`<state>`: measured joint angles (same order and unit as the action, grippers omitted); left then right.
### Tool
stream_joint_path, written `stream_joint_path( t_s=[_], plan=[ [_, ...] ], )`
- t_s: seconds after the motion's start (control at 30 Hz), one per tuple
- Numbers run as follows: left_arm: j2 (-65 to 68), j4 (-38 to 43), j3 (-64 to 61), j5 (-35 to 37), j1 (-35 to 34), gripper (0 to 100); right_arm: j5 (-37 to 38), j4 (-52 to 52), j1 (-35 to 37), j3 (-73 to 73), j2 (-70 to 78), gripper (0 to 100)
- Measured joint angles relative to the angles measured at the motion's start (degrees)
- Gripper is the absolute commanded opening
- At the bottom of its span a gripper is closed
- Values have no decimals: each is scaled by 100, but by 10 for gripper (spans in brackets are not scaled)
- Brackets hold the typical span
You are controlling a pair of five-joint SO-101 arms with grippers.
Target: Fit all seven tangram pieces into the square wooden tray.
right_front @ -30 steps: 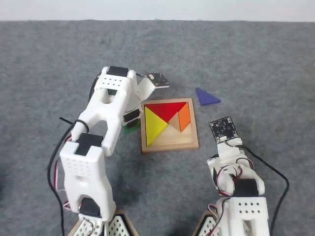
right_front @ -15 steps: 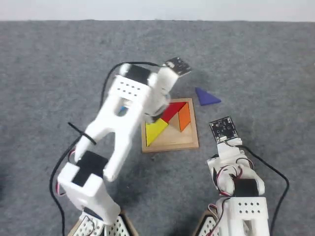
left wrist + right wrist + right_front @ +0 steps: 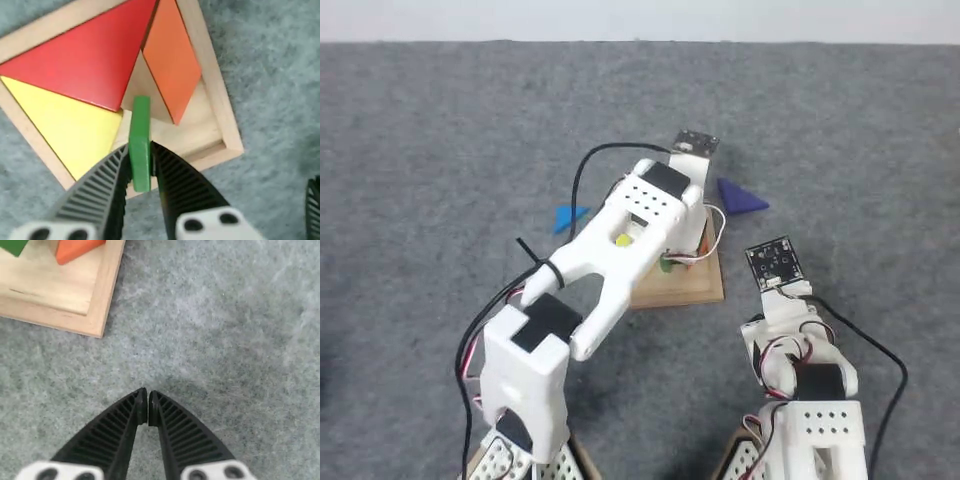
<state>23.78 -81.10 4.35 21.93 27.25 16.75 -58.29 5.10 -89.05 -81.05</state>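
**What I can't see well**

From above, my left arm covers most of the tray, so I can't count the pieces under it.

In my left wrist view, the tray and the red piece run off the picture. My left gripper hides a corner of the yellow piece.

In my right wrist view, the orange piece is cut off, so its shape is unclear.

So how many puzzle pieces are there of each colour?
red piece: 1
yellow piece: 1
orange piece: 1
green piece: 1
blue piece: 1
purple piece: 1
Total: 6
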Motion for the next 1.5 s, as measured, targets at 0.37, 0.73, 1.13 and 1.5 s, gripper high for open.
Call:
stream_joint_path(
  t_s=[0.37,0.73,1.13,1.5],
  plan=[
    [0,-202,316,53,9,191,0,0,0,0,0,13],
    [0,-220,316,-290,-352,191,0,0,0,0,0,13],
    [0,-378,316,-1433,-782,156,0,0,0,0,0,13],
    [-1055,-457,-1099,-2875,-782,139,0,0,0,0,0,13]
  ],
)
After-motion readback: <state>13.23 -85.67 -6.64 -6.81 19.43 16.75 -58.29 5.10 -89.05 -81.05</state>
